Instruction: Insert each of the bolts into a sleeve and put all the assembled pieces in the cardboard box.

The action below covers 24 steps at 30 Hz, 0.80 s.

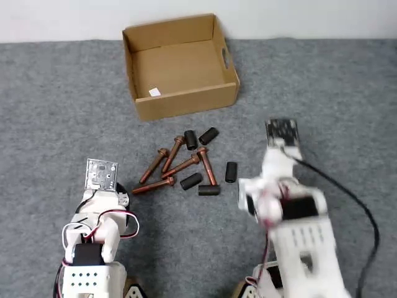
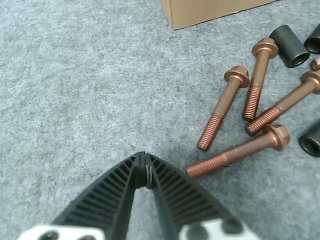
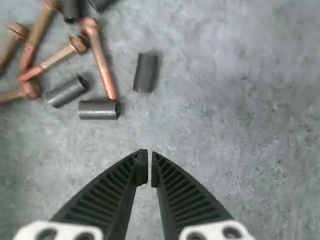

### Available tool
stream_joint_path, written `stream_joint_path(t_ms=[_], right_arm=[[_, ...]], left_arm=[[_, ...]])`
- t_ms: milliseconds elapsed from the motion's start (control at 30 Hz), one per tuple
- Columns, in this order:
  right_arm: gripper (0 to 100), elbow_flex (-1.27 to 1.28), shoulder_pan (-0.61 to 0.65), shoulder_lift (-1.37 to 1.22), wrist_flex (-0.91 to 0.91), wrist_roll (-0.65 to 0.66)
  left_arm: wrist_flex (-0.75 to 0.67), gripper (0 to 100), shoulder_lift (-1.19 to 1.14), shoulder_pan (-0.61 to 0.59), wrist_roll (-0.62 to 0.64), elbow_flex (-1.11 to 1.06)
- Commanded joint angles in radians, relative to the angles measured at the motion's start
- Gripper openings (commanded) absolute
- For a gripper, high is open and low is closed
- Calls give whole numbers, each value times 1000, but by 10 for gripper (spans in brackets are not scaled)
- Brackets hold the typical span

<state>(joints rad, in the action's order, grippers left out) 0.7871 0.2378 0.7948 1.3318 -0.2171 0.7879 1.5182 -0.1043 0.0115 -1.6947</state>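
Bolts [image 2: 223, 110]: copper-toned metal; smooth shanks with a dull sheen, threaded and rougher toward the tips.
Sleeves [image 3: 145, 73]: dark grey to black, smooth, matt; metal or plastic cannot be told.
Cardboard box [image 1: 186, 102]: brown paperboard, matt, plain uncoated faces.
Table [image 1: 56, 112]: covered in grey felt-like cloth; rough, fibrous, matt.
Left end effector [image 2: 144, 167]: black plastic, ribbed faces, matt.
Right end effector [image 3: 148, 165]: black plastic, same ribbing, matt.
Arm housings [image 1: 93, 273]: white plastic, smooth, slight gloss.

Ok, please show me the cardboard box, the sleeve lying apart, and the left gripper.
cardboard box [image 1: 186, 102], high view, front wall.
sleeve [image 1: 231, 172], high view, its side.
left gripper [image 2: 144, 163], left wrist view, between fingertips.
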Motion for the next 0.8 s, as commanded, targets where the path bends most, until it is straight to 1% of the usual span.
stream_joint_path(t_ms=[0,100,267,333,633,767], right_arm=[[9,-204,10,-306,4,-20],[26,-356,13,-492,18,-26],[188,-571,13,-739,67,-60],[235,-632,28,-812,85,-66],[235,-827,128,-1063,90,-71],[235,-916,124,-1179,90,-71]], left_arm=[[9,6,3,5,-8,5],[9,6,3,5,-8,5],[9,6,3,5,-8,5],[9,6,3,5,-8,5],[9,6,3,5,-8,5],[9,6,3,5,-8,5]])
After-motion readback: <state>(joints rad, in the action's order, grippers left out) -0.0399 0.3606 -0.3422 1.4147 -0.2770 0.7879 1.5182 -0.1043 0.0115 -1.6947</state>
